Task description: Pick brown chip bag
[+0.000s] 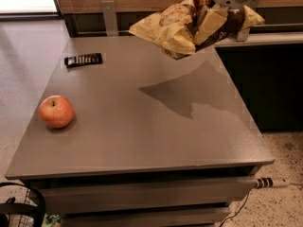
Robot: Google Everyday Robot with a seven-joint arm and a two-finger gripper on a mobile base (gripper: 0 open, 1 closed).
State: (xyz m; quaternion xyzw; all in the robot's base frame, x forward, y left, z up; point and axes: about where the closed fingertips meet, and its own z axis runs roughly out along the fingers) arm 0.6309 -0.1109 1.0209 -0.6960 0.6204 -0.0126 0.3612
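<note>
The brown chip bag (175,30) is a crinkled pale yellow foil bag with dark brown patches and a tan cookie picture. It hangs in the air above the far right part of the grey table (142,126), casting a shadow on the top. My gripper (210,22) comes down from the upper right and is opening at the bag's right side, well above the surface. The white wrist of the arm shows at the top edge.
A red apple (57,111) sits near the table's left edge. A small flat black bar-shaped packet (84,59) lies at the far left. A wooden wall and a dark counter stand behind and to the right. A cable lies on the floor at lower right.
</note>
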